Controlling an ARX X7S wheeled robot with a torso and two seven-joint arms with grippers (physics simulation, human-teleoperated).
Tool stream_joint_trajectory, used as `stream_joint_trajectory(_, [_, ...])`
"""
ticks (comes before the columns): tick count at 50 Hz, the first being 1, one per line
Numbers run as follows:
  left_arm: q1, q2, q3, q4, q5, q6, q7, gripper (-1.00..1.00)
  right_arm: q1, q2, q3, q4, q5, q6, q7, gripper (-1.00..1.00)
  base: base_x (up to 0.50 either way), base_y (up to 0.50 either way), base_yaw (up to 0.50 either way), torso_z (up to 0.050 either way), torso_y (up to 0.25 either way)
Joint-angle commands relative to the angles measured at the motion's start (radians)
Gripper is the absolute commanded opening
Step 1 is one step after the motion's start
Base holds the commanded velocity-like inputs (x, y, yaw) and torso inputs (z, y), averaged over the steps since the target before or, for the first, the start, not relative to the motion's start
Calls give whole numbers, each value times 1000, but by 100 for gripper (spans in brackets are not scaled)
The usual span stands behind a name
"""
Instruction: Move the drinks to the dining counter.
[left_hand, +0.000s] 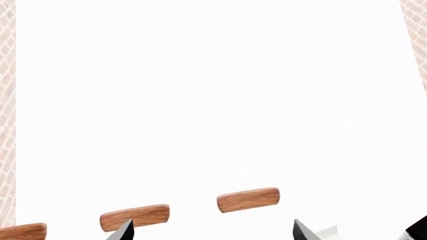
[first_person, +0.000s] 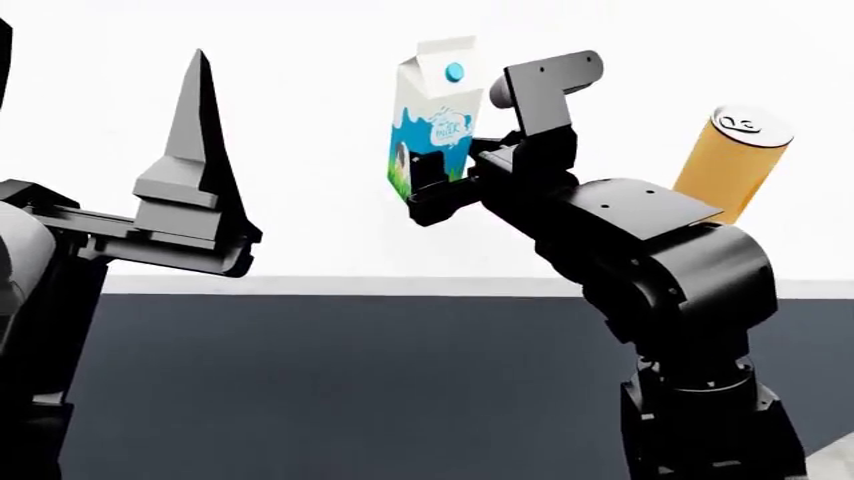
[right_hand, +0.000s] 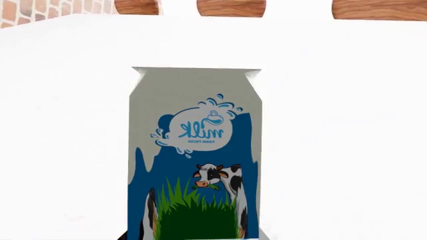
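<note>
On held carton: "milk"

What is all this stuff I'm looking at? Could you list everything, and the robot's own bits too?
milk carton: one, white with blue-and-green cow print and a blue cap, upright, held above the counter by the right gripper.
orange can: one, orange with a silver top, leaning, partly hidden behind the right arm.
dining counter: one, white top over a dark grey front, across the head view.
wooden pieces: three, brown, beyond the counter's far edge; what they belong to is unclear.
brick wall: pale reddish, at the edges of the left wrist view.
left gripper: one, black and grey, raised, fingers apart, nothing in it.
right gripper: one, black, clamped on the carton's lower part.
</note>
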Motion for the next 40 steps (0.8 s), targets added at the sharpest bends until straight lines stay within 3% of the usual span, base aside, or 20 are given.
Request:
stream_joint_trajectory(1, [1, -5, 1, -1, -1, 6, -1, 100, -10, 8, -19, 18, 3, 5, -7, -100, 0, 0, 0, 0, 0])
stream_joint_trajectory(8, [-6, 0, 6, -3, -1, 2, 0, 100, -5, 12, -20, 17, 14, 11, -6, -100, 0, 0, 0, 0, 0])
stream_joint_trajectory(9, [-6, 1, 7, -4, 0, 2, 1, 100, -3, 12, -17, 17, 14, 13, -2, 100, 0, 0, 0, 0, 0])
stream_joint_trajectory(40, [-26, 7, 23, -1, -6, -7, -4, 100, 34, 38, 71, -128, 109, 109, 40, 100, 0, 0, 0, 0, 0])
